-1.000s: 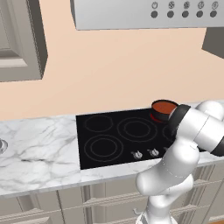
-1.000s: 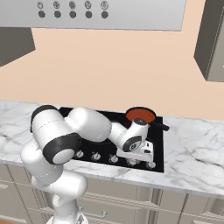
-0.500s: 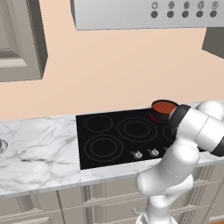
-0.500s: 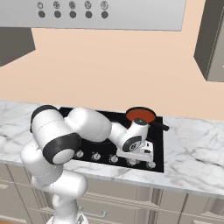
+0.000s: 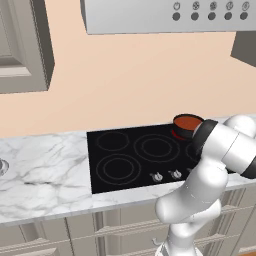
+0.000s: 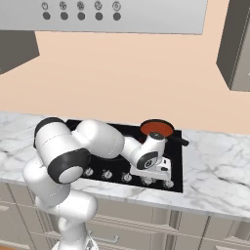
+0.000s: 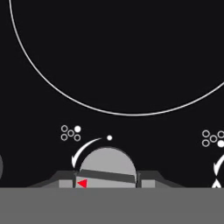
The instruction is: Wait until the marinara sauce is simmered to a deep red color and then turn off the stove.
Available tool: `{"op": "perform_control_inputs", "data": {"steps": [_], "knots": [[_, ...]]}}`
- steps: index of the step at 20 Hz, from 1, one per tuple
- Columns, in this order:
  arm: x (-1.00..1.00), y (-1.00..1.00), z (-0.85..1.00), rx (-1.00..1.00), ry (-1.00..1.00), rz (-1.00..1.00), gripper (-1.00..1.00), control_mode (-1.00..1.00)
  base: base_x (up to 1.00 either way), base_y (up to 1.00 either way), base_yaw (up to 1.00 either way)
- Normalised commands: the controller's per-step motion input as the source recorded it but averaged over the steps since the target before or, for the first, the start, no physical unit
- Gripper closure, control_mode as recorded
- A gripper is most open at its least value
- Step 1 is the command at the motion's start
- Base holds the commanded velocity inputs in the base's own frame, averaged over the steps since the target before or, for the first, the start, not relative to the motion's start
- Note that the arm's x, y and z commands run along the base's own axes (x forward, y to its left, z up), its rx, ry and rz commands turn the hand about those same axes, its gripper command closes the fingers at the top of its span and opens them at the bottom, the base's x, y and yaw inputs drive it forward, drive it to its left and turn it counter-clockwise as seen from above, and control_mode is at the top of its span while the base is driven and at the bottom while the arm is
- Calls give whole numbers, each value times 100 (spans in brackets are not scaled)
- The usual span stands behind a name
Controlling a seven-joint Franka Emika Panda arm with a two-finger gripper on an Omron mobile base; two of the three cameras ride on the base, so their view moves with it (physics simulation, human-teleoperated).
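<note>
With fingertips spread either side of knob [image 7: 108, 168] at stove [image 5: 125, 165] front edge, end effector [image 7: 107, 180] needed closing squarely, then twisting off.

Stove [image 5: 130, 157] set in surface [image 5: 45, 175]; pot [image 6: 157, 130] at stove's back right; knobs [image 6: 127, 177] along front edge; hood [image 6: 107, 14] above.

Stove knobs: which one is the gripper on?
The knob centred low in the hand view, with a red arrow at its left edge, bracketed by the gripper. On the stove it is near the right end of the row, below the pot.
</note>
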Motion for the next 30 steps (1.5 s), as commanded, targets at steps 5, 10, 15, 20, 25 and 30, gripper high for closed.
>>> {"op": "perform_control_inputs", "data": {"steps": [5,10,15,20,25,30], "knots": [[0,0,0,0,0,0,100,-100,0,0,0],[0,0,0,0,0,0,100,-100,0,0,0],[0,0,0,0,0,0,100,-100,0,0,0],[0,0,0,0,0,0,100,-100,0,0,0],[0,0,0,0,0,0,100,-100,0,0,0],[0,0,0,0,0,0,100,-100,0,0,0]]}}
